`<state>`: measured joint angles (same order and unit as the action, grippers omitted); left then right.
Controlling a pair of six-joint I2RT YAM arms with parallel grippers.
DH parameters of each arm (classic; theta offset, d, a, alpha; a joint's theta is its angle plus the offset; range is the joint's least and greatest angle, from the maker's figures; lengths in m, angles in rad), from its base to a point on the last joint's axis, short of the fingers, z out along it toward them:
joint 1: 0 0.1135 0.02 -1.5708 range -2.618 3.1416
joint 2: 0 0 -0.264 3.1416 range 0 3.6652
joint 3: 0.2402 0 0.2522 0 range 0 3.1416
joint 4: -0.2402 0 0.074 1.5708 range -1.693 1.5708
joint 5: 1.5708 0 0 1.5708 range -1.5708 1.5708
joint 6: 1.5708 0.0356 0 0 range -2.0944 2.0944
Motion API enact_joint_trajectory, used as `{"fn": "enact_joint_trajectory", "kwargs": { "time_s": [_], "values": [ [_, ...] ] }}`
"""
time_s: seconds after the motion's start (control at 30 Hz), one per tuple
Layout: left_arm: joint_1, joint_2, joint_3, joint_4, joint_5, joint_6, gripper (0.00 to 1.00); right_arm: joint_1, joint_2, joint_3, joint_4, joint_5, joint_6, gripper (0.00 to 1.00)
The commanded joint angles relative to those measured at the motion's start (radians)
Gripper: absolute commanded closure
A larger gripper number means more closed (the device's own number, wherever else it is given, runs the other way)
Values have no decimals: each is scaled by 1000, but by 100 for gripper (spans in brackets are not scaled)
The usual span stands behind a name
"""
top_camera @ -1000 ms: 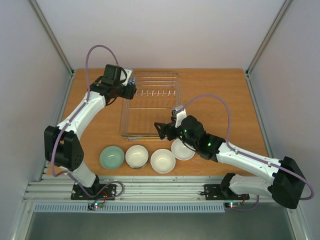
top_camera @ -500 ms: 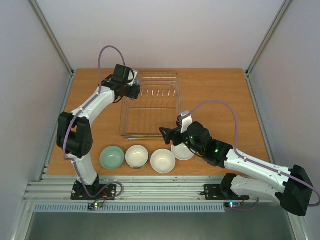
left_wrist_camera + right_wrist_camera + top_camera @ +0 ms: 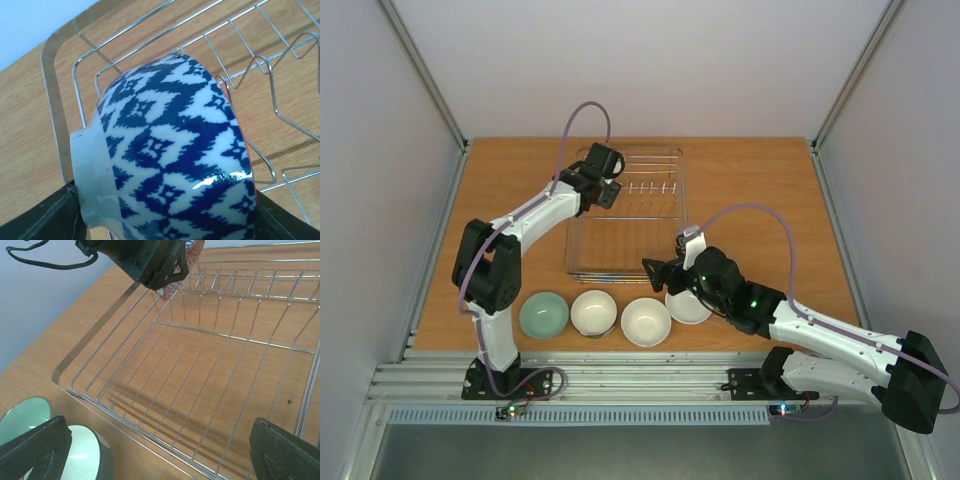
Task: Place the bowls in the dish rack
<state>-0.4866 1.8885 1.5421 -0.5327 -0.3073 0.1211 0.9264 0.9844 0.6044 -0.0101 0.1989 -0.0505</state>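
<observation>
Your left gripper [image 3: 609, 190] was pinching the blue-patterned bowl [image 3: 170, 150]. Its black fingers [image 3: 40, 220] pressed in from the foot side and the rim side, so the bowl stood on edge between them. From the right wrist camera a strip of red pattern showed on the bowl's inside.

In the top view, the held bowl sat at about 11 o'clock of the dish rack [image 3: 620, 240], over its far left corner. The row of upright tines [image 3: 280, 100] began at the bowl's 3 o'clock. You could not tell from these views whether the bowl touched the wires.

Your right gripper [image 3: 160, 455] had its jaws spread wide with nothing between them. It hung at about 5 o'clock of the rack, over the near right corner, and its camera looked across the bare wire floor.

Four bowls lay mouth up in a row on the wooden table [image 3: 770, 190], at 6 o'clock of the rack:
- The pale green bowl [image 3: 543, 315] was farthest toward 9 o'clock.
- The second bowl [image 3: 593, 312] and the third bowl [image 3: 646, 321] came next, both pale inside.
- The fourth bowl [image 3: 690, 308] was partly hidden under the right gripper.

Neighbouring bowls sat just beside each other.
</observation>
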Motion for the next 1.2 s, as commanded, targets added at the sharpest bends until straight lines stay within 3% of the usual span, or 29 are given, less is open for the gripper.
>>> {"fn": "enact_joint_trajectory", "kwargs": {
  "time_s": [0.0, 0.1, 0.2, 0.27, 0.37, 0.47, 0.53, 0.83, 1.0, 1.17],
  "values": [
    [-37, 43, 27, 51, -56, 32, 100, 10, -15, -19, -4, 25, 7, 4],
    [-44, 67, 23, 37, -51, 22, 100, 10, -27, -24, -10, 32, 7, 4],
    [-46, 80, 17, 38, -43, 13, 84, 11, -31, -22, -19, 35, 7, 4],
    [-46, 81, 13, 43, -39, 14, 79, 11, -29, -17, -32, 46, 6, 4],
    [-46, 74, 11, 42, -24, 15, 52, 11, -18, 3, -74, 84, 8, 3],
    [-46, 65, 11, 44, -14, 18, 18, 12, -12, 27, -127, 135, 10, 3],
    [-46, 60, 9, 47, -8, 21, 2, 12, -17, 33, -156, 162, 13, 2],
    [-46, 20, -6, 60, 40, 36, 1, 47, -127, 41, -359, 289, 119, 3],
    [-42, -98, -40, 86, 132, 42, 1, 95, -230, 103, -703, 436, 316, 5],
    [-24, -166, -8, 9, 283, -23, 1, 111, -223, 136, -1012, 395, 573, 10]
  ]
}}
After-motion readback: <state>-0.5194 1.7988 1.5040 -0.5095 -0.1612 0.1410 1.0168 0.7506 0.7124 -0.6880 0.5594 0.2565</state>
